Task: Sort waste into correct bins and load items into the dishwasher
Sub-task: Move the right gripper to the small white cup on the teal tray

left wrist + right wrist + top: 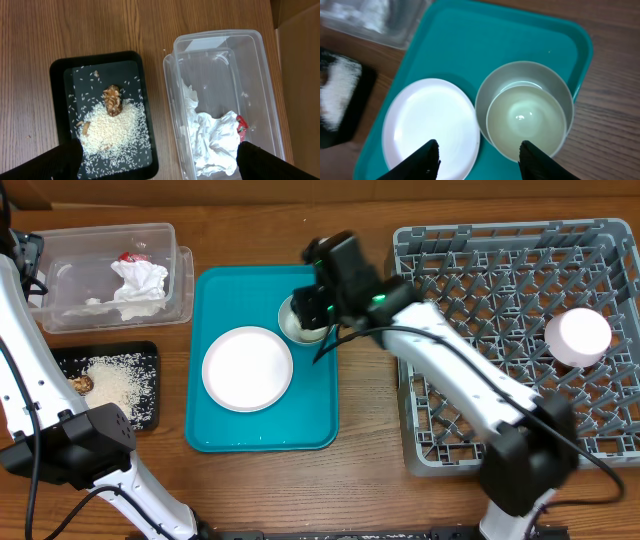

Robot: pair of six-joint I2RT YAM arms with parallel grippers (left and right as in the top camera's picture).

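Right fingers (427, 160) hang spread above the bowl (525, 115) in the teal tray's (495, 40) far-right corner beside the plate (427, 122), while left fingers (65, 160) hang spread wide over black tray (60, 70) and tub (220, 40).

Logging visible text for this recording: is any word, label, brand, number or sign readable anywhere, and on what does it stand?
None can be read in any view.
The shiny red crinkled wrapper in the clear rectangular plastic tub shows too little to tell any print.
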